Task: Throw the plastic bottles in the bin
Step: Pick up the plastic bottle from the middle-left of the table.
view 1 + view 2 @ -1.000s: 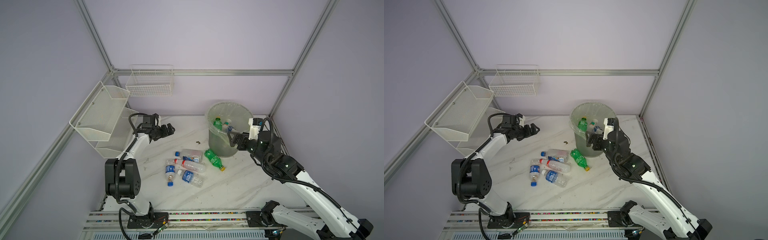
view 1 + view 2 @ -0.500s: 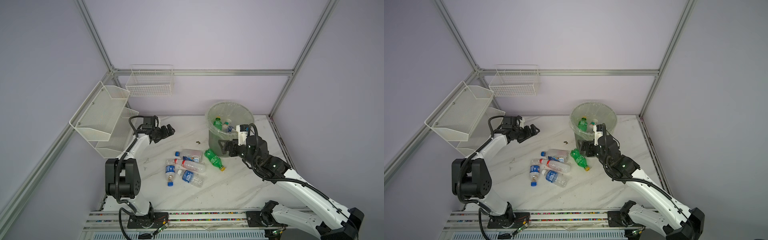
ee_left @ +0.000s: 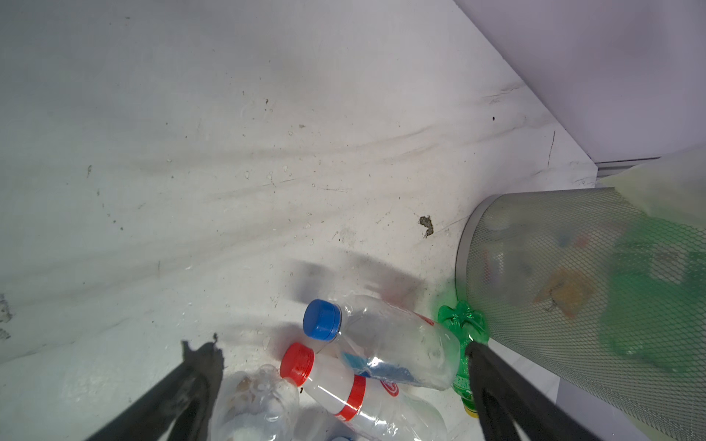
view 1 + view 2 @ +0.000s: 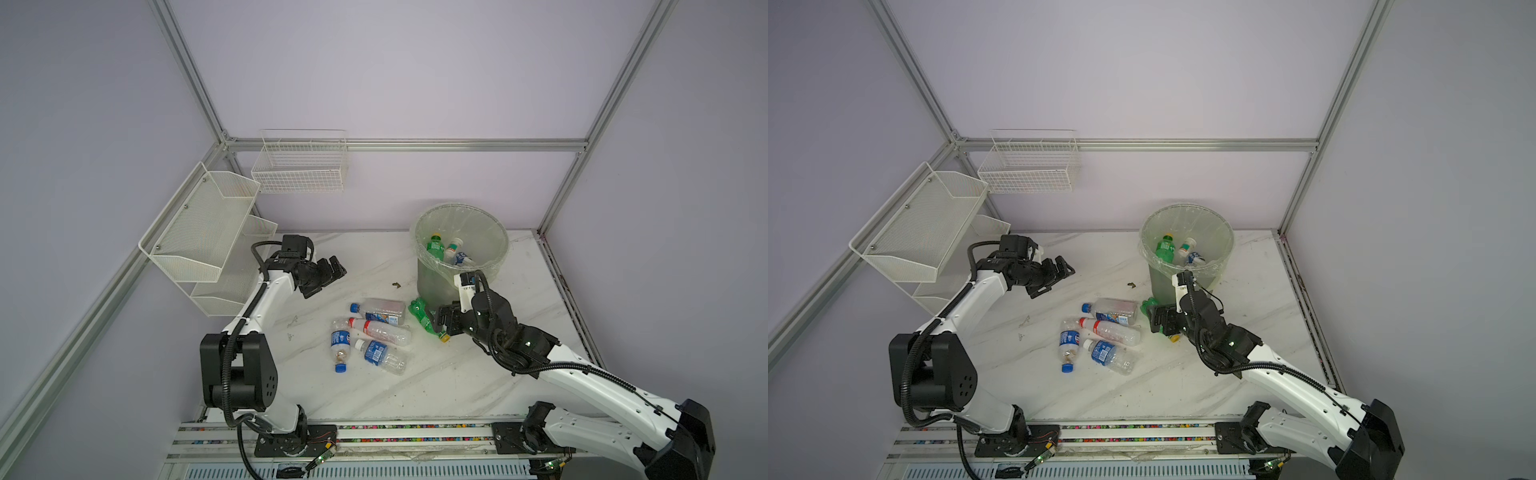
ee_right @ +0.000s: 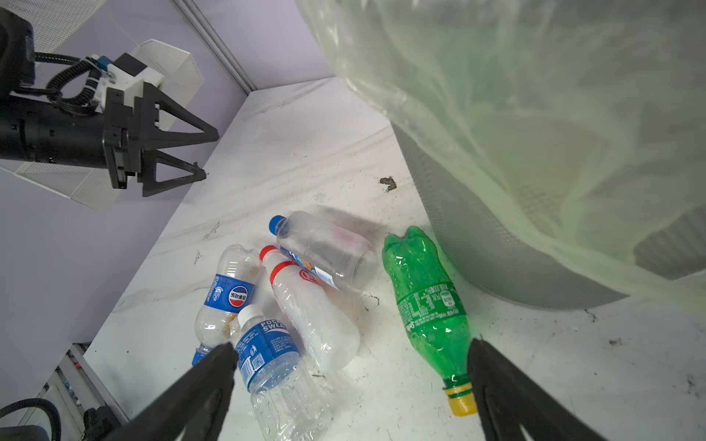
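Pepsi bottle point(image 4: 340, 345), Pocari Sweat bottle point(image 4: 380, 355), red-capped bottle point(image 4: 380, 328) and blue-capped bottle point(image 4: 380, 311): lying clustered on marble tabletop point(image 4: 457, 374); right gripper point(image 4: 444, 323): jaws spread wide, empty, over neck of green bottle point(image 5: 428, 301); green bottle: lying flat, base against bin point(image 4: 428, 286); bin: upright, with binned bottles point(image 4: 434, 247) inside; left gripper point(image 5: 211, 155): jaws wide, empty, raised beyond the cluster.

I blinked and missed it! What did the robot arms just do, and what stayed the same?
The right claw came down from the rim of the bin toward the front, and now hangs open over the green bottle on the table. It grabbed nothing and dropped nothing. The left claw stayed open, but moved a little toward the front. The other bottles stayed put.
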`<state>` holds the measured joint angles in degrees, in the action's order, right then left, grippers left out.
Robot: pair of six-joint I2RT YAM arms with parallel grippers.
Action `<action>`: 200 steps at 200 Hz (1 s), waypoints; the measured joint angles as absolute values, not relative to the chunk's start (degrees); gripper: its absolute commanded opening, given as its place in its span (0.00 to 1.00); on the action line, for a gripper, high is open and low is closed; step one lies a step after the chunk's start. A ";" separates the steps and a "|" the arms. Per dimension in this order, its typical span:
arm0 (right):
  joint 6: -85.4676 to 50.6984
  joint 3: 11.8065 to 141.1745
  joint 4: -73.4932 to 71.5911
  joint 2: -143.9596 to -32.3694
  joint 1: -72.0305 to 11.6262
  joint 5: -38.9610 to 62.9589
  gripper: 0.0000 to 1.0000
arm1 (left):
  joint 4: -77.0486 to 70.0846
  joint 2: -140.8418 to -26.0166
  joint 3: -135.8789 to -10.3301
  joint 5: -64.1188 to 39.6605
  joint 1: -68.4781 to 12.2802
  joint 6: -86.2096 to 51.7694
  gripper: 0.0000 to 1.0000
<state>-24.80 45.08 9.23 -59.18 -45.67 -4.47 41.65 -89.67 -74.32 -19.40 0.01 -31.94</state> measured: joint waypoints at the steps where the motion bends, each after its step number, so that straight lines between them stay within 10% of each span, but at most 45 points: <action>1: -24.80 45.06 9.19 -59.18 -45.67 -4.47 0.97 | 41.76 -89.62 -74.32 -19.40 0.01 -31.94 1.00; 200: -26.46 40.47 5.50 -58.67 -45.67 -4.29 0.97 | 45.91 -74.22 -57.06 -10.44 -12.86 -34.00 1.00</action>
<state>-26.46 40.47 5.50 -58.67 -45.67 -4.29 45.91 -74.22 -57.06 -10.44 -12.86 -34.00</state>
